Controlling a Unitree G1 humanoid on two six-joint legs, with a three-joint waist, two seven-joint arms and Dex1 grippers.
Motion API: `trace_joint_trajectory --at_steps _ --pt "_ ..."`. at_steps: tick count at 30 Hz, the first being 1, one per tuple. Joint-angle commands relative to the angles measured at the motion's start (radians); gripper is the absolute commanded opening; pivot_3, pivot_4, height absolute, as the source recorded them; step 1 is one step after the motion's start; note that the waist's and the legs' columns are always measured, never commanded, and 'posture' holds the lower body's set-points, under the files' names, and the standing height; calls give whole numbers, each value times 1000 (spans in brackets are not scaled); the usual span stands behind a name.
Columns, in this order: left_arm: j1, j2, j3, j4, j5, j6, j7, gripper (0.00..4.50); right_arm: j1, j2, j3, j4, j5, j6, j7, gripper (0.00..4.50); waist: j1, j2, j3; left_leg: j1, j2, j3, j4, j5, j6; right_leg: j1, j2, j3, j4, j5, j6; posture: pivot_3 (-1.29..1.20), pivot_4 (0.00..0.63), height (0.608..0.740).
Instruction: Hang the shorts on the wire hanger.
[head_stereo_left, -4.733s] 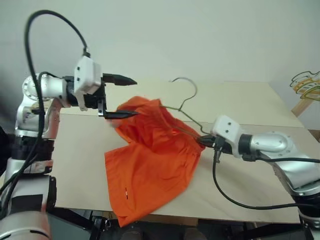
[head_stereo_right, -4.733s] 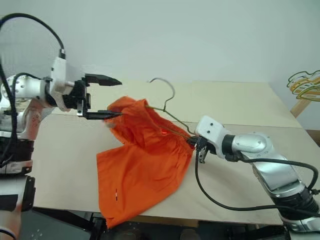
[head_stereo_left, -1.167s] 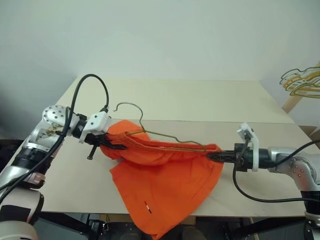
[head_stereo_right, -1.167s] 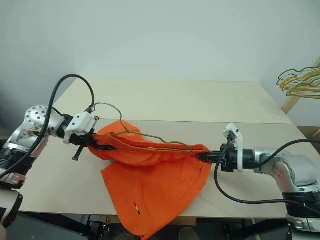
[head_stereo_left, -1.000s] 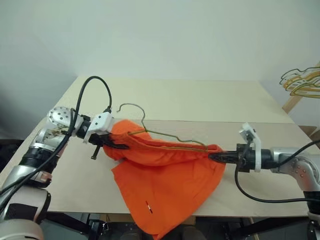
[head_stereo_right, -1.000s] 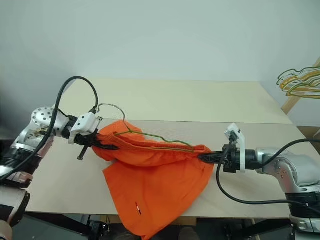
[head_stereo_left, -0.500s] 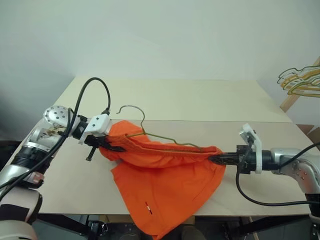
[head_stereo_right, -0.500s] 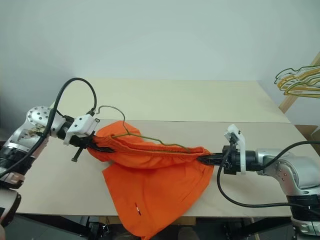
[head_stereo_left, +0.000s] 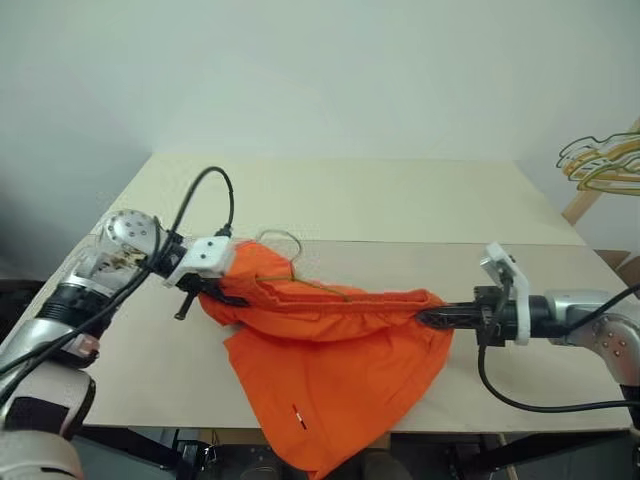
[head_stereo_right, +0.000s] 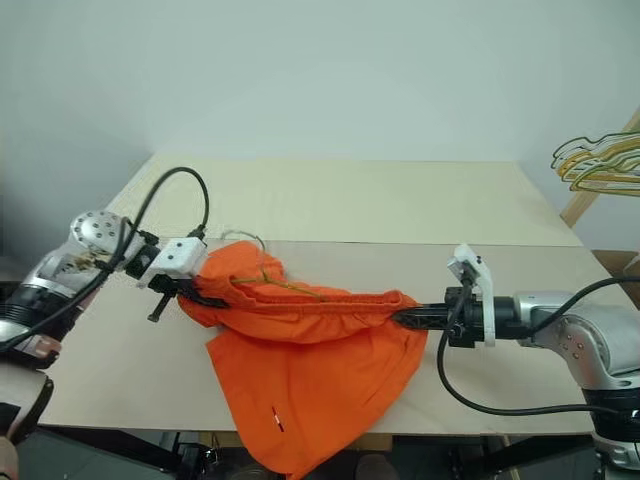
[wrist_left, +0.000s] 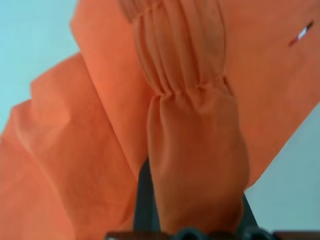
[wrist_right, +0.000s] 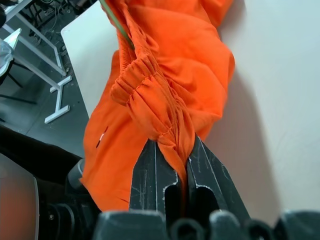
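The left claw (head_stereo_left: 228, 296) pinches one waistband end of the shorts (head_stereo_left: 330, 350); the wire hanger (head_stereo_left: 300, 281) lies tucked inside between claws; the right claw (head_stereo_left: 428, 318) pinches the other end. Keep the band taut and level so the wire seats.

My arms are brushed silver metal with rounded joint housings and black bands between the segments. A white boxy block sits at each wrist, and a black cable loops out from each one. My left gripper (head_stereo_left: 232, 297) and right gripper (head_stereo_left: 432, 318) each have two slim black fingers (wrist_right: 150, 172), matte, with faint vertical ridges.
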Motion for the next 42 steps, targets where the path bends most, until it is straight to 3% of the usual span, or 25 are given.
trace_joint_trajectory --at_steps 1,6,14,20,25,30,34,41,42 --pt "0 -4 9 49 75 -33 -11 0 -53 -3 -39 -58 17 9 -48 30 0 0 0 0 0 0 0 0 0 0 0 0 0 0 0 -124 0 740" --pt "-21 -84 64 62 79 2 12 0 -44 40 9 -155 -20 -36 -102 30 2 0 0 -1 0 0 0 0 0 0 0 0 0 0 0 -127 0 740" --pt "-38 -128 133 75 108 29 35 0 47 -33 56 -202 -129 -99 -85 2425 0 0 0 -3 0 -1 2 -1 1 -1 -1 -1 3 0 0 -116 0 740" --pt "-17 -122 155 49 119 28 12 0 19 -71 -29 -156 -130 -126 -73 4472 1 0 0 -2 0 -1 2 -1 1 -1 0 0 0 0 0 -101 0 740" --pt "-10 -121 159 39 127 26 -10 0 -169 -10 -38 -151 -42 -85 -100 4472 -4 0 0 -1 0 0 1 0 0 -1 0 0 1 0 0 -105 0 740" --pt "-25 -133 158 46 132 30 -11 0 -402 177 202 -140 -85 0 -196 4472 -9 0 0 0 1 0 1 0 0 -1 0 0 6 0 0 -113 0 740" --pt "-29 -131 148 43 127 30 -11 0 -480 264 359 -83 -161 18 -212 4472 -8 0 0 -2 0 -2 2 3 -4 -2 -1 -2 7 0 0 -107 0 740" --pt "-28 -110 136 32 110 29 -11 0 -585 394 474 52 -249 40 -232 4472 -28 0 0 -5 -1 -2 5 2 -4 -3 -2 -4 8 0 1 -98 0 740" --pt "-27 -108 134 29 106 30 -11 0 -596 410 492 75 -273 28 -234 4305 -30 0 0 -5 -1 -2 5 3 -5 -3 -2 -4 8 0 1 -98 0 740"
